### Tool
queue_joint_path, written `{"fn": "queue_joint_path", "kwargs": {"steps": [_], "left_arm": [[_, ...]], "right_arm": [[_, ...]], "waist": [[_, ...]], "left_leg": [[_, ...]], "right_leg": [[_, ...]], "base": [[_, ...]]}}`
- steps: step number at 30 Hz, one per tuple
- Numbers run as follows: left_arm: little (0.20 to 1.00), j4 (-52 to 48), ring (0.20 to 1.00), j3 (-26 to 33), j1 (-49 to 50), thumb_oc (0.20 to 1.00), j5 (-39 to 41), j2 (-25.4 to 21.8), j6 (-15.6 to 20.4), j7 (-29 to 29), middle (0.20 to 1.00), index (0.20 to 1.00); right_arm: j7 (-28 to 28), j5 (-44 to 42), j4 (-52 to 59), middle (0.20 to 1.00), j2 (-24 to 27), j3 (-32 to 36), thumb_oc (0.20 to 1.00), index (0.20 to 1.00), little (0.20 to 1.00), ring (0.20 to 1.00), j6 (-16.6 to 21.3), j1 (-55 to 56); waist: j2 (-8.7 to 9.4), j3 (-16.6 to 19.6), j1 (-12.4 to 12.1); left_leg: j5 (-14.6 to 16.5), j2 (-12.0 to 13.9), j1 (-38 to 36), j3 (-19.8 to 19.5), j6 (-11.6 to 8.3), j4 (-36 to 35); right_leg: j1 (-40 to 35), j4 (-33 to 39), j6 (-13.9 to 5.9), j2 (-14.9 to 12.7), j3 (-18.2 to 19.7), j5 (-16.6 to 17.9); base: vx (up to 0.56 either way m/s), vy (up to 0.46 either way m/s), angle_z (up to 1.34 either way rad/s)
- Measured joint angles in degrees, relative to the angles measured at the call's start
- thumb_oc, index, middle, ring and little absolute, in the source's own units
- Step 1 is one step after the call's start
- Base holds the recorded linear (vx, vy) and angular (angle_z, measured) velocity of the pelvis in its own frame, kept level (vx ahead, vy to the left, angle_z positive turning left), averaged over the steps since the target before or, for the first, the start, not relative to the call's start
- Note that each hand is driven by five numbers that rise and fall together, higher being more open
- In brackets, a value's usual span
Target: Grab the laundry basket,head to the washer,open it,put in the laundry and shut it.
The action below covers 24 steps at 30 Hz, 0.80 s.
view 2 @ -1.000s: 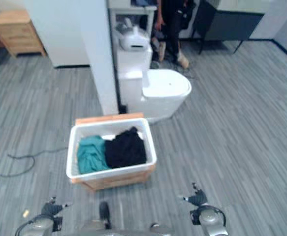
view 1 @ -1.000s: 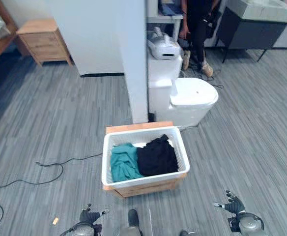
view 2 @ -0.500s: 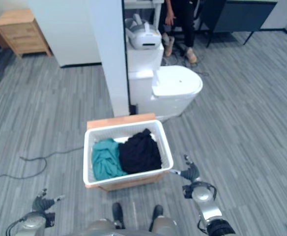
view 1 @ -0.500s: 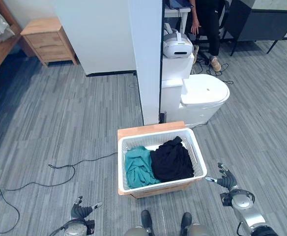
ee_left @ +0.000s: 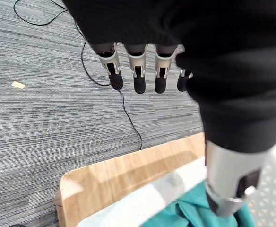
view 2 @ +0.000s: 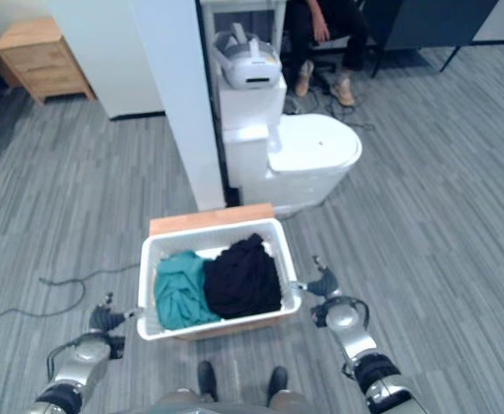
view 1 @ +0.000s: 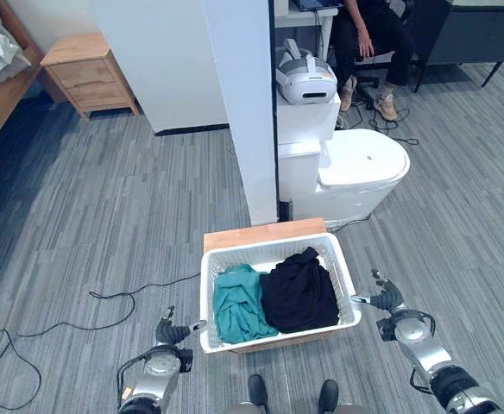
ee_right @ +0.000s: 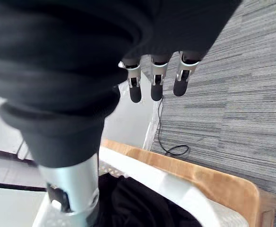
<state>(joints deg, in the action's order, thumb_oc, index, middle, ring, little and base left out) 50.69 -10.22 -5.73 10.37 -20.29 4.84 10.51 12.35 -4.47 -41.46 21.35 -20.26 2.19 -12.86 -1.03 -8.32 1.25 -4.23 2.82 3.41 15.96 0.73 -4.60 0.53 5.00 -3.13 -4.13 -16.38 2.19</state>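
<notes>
Both silver-grey arms reach forward and low, one at each short end of the white perforated plastic laundry basket (view 1: pixel 278 250) on a small pale wooden table. The left hand (view 1: pixel 173 331) sits just beside the basket's left rim, its fingers (ee_left: pixel 137 78) straight and spread, holding nothing; its thumb reaches over the rim. The right hand (view 1: pixel 385 300) is just beside the right rim, fingers (ee_right: pixel 153 84) likewise straight and empty, thumb pointing at the rim. The basket stands upright on the table, its long axis running across the view, left to right. Inside lie a crumpled teal garment (view 1: pixel 237 304) on the left and a black garment (view 1: pixel 297 293) on the right, touching. Beyond it stand a white partition wall (view 1: pixel 239 103) and a white toilet (view 1: pixel 355 168).
</notes>
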Motion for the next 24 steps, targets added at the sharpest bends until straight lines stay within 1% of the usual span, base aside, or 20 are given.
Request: {"fn": "queue_joint_path", "kwargs": {"steps": [4, 5, 6, 7, 8, 9, 10, 16, 19, 21, 24], "left_arm": [[1.0, 0.03, 1.0, -2.5, -1.63, 1.0, 0.25, 0.99, 0.0, 0.09, 1.0, 1.0], [1.0, 0.74, 1.0, -4.23, -3.52, 1.0, 0.74, 1.83, 0.1, 0.49, 1.0, 1.0], [1.0, 1.97, 1.0, -5.36, -5.35, 1.0, 0.74, 2.28, 0.05, 0.53, 1.0, 1.0], [1.0, 3.31, 1.0, -6.41, -7.13, 1.0, 0.74, 2.68, 0.07, 0.62, 1.0, 1.0], [1.0, 6.11, 1.0, -7.03, -10.44, 1.0, 1.25, 3.41, 0.09, 1.5, 1.0, 1.0], [0.2, 6.13, 0.2, -7.53, -11.51, 0.2, 1.45, 3.15, 0.29, 1.55, 0.2, 0.2], [0.2, 6.34, 0.2, -7.95, -11.82, 0.2, 1.95, 2.97, 0.37, 1.76, 0.2, 0.2], [0.2, 5.3, 0.2, -7.56, -11.75, 0.2, 2.6, 2.64, 1.35, 2.11, 0.2, 0.2], [0.2, 1.69, 0.2, -6.81, -10.37, 0.2, 2.64, 2.45, 0.81, 2.98, 0.2, 0.2], [0.2, -3.91, 0.2, -6.02, -7.38, 0.2, 2.48, 1.63, -0.34, 3.28, 0.2, 0.2], [0.2, -12.78, 0.2, -5.56, -1.67, 0.2, 2.2, 0.2, -1.57, 3.31, 0.2, 0.2]], "right_arm": [[0.06, -0.04, -2.28, 1.0, -1.21, -2.49, 1.0, 1.0, 1.0, 1.0, -0.6, -1.84], [0.23, -0.04, -4.91, 1.0, -2.2, -4.97, 1.0, 1.0, 1.0, 1.0, -0.71, -4.74], [0.36, -0.08, -6.18, 1.0, -2.86, -6.08, 1.0, 1.0, 1.0, 1.0, -0.73, -6.76], [0.46, -0.04, -7.35, 1.0, -3.82, -7.23, 1.0, 1.0, 1.0, 1.0, -0.87, -8.97], [1.53, -0.14, -9.42, 0.495, -4.77, -7.26, 0.495, 0.495, 0.495, 0.495, -1.32, -12.32], [1.47, -0.13, -9.52, 0.313, -4.55, -7.95, 0.313, 0.313, 0.313, 0.313, -1.22, -13.42], [1.42, -0.13, -9.79, 0.2, -4.37, -8.64, 0.2, 0.2, 0.2, 0.2, -1.19, -14.21], [3.01, -0.48, -9.93, 0.2, -3.68, -9.19, 0.2, 0.2, 0.2, 0.2, -1.01, -15.18], [3.8, -0.48, -7.78, 0.2, -3.33, -7.72, 0.2, 0.2, 0.2, 0.2, -1.03, -13.31], [3.72, -0.41, -1.74, 0.2, -2.08, -6.09, 0.2, 0.2, 0.2, 0.2, -2.05, -9.44], [3.57, 0.18, 6.55, 0.2, -0.8, -4.37, 0.2, 0.2, 0.2, 0.2, -2.37, -2.47]], "waist": [[-0.69, -1.87, 0.07], [-1.05, -2.77, 0.0], [-1.25, -3.76, -0.09], [-1.36, -4.82, -0.04], [-1.52, -6.37, -0.05], [-1.71, -6.9, -0.4], [-1.76, -7.17, -0.44], [-1.51, -7.94, -1.23], [-1.13, -8.22, -1.31], [-0.59, -9.25, -1.33], [0.23, -10.33, -1.16]], "left_leg": [[-1.14, 0.17, 3.14, -0.17, 0.06, 0.02], [-1.83, 0.34, 5.69, -0.23, 0.16, 0.03], [-2.22, 0.42, 6.7, -0.22, 0.1, 0.03], [-2.68, 0.46, 7.65, -0.22, 0.16, 0.03], [-3.16, 0.63, 9.07, -0.21, 0.16, 0.03], [-3.34, 0.7, 9.58, -0.28, 0.16, 0.03], [-3.36, 0.75, 9.57, -0.28, 0.13, 0.03], [-3.37, 1.31, 9.47, -0.3, -0.15, 0.01], [-3.44, 1.41, 9.35, -0.43, -0.27, 0.02], [-3.43, 1.41, 8.15, -0.56, -0.29, 0.01], [-3.13, 1.23, 5.46, -0.95, -0.65, -0.02]], "right_leg": [[3.1, -0.29, 0.07, 0.27, 0.0, 0.78], [5.64, -0.31, -0.18, 0.44, 0.1, 1.3], [6.7, -0.32, -0.18, 0.53, 0.2, 1.7], [7.76, -0.33, 0.13, 0.62, 0.25, 2.1], [9.14, -0.33, 0.73, 0.78, 0.34, 2.8], [9.6, -0.33, 0.88, 0.84, 0.27, 2.91], [9.62, -0.33, 0.88, 0.89, 0.29, 2.91], [9.5, -0.33, 0.97, 1.46, 0.34, 2.65], [9.2, -0.33, 1.19, 1.54, 0.03, 2.73], [7.97, -0.33, 1.22, 1.54, -0.17, 2.72], [5.13, -0.32, 1.78, 1.38, -0.09, 2.29]], "base": [[-0.16, -0.011, 0.0], [-0.22, -0.018, -0.04], [-0.15, -0.013, -0.05], [-0.11, -0.025, -0.05], [-0.06, -0.017, -0.01], [-0.08, -0.033, 0.0], [-0.03, -0.026, 0.0], [-0.02, -0.043, 0.0], [0.01, -0.079, 0.05], [0.04, -0.101, 0.07], [0.03, -0.109, 0.02]]}}
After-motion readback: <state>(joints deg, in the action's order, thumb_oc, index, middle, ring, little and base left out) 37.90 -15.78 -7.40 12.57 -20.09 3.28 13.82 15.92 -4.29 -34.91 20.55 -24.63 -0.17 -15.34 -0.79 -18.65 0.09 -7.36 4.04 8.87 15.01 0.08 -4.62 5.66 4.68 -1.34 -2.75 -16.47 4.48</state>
